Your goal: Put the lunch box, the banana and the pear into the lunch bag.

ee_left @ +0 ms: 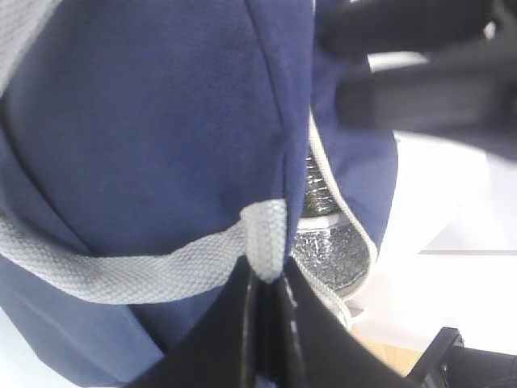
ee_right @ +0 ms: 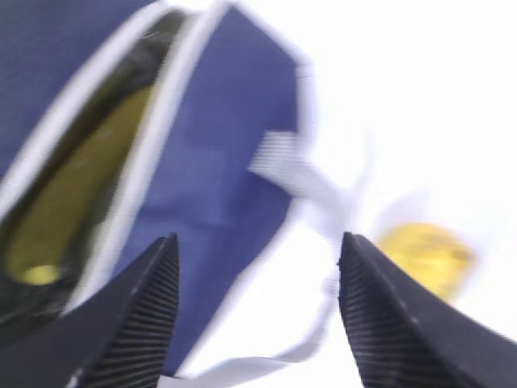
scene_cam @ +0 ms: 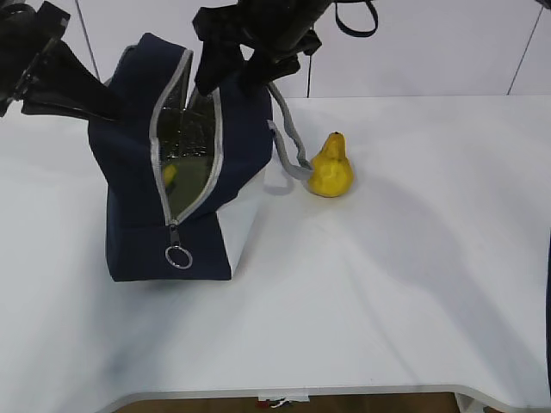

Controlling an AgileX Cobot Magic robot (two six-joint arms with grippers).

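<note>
Navy lunch bag stands left of centre on white table, zipper mouth gaping, silver lining showing. Yellow banana visible inside through opening. Left gripper clenched on grey strap at bag's side seam, holding mouth open. Right gripper above bag's top edge, jaws spread wide, empty. Pear upright on table just right of bag, beside loose strap loop. Lunch box partly visible inside bag. Broad bare tabletop right and front.
</note>
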